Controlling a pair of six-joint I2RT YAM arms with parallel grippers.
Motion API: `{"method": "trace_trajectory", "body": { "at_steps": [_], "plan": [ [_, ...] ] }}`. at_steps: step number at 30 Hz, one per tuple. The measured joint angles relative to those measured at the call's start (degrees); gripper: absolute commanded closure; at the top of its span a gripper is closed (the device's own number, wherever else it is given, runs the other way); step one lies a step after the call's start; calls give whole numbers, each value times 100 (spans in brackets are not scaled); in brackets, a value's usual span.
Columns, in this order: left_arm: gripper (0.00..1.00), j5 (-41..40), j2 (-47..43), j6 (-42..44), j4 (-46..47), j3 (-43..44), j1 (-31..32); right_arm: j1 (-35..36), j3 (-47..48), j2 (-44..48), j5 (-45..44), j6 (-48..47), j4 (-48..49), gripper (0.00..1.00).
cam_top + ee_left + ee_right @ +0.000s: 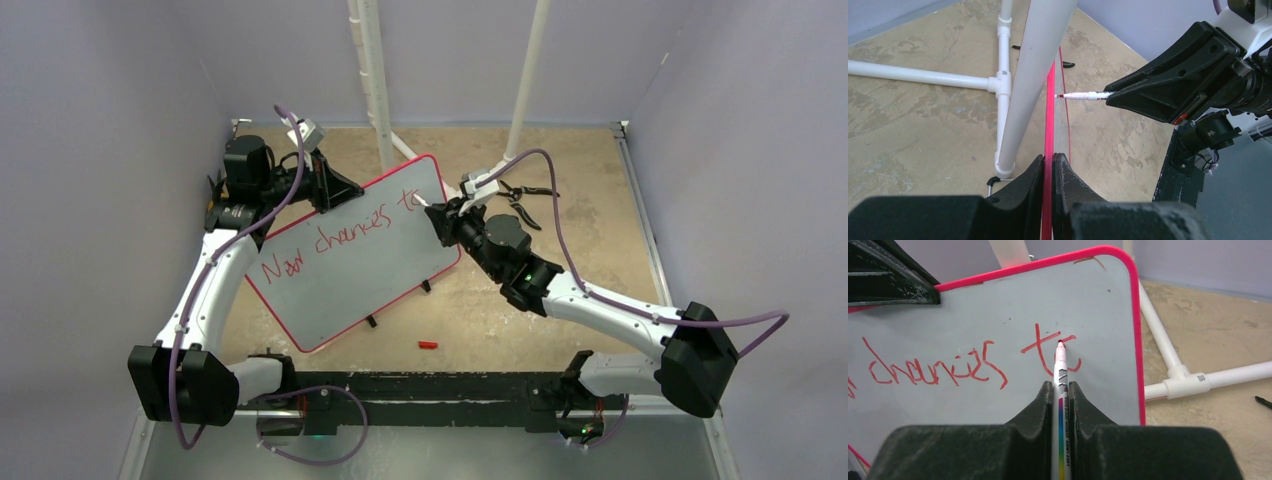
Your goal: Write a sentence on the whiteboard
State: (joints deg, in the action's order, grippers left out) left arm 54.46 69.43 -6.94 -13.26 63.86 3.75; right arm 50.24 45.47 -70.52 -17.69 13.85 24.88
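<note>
The right gripper [1061, 387] is closed tightly on a white marker [1060, 365], whose barrel runs up between the two black fingers. Its red tip touches the whiteboard [370, 275] at the end of the top line of writing. The sentence [345, 232] so far reads "Now chances to" in thin red strokes, and the last letter is only an open curve beside the tip. The writing slants across the upper part of the board, from its near left corner toward the far right corner.

The left gripper [1049, 160] is clamped on the board's red rim at the far long edge, one finger on each face. The board stands tilted, with small black feet along its near long edge on the table [560, 180]. A white pipe frame [375, 90] rises just behind the board. A small red cap [428, 344] lies on the table in front of the board, apart from it
</note>
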Motion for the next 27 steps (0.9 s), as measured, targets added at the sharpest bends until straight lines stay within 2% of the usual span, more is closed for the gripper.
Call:
{"method": "trace_trajectory", "body": {
  "at_steps": [27],
  "plan": [
    [100, -2, 0, -2, 4, 0, 0, 37, -50, 20, -413, 306, -155, 100]
  ]
}}
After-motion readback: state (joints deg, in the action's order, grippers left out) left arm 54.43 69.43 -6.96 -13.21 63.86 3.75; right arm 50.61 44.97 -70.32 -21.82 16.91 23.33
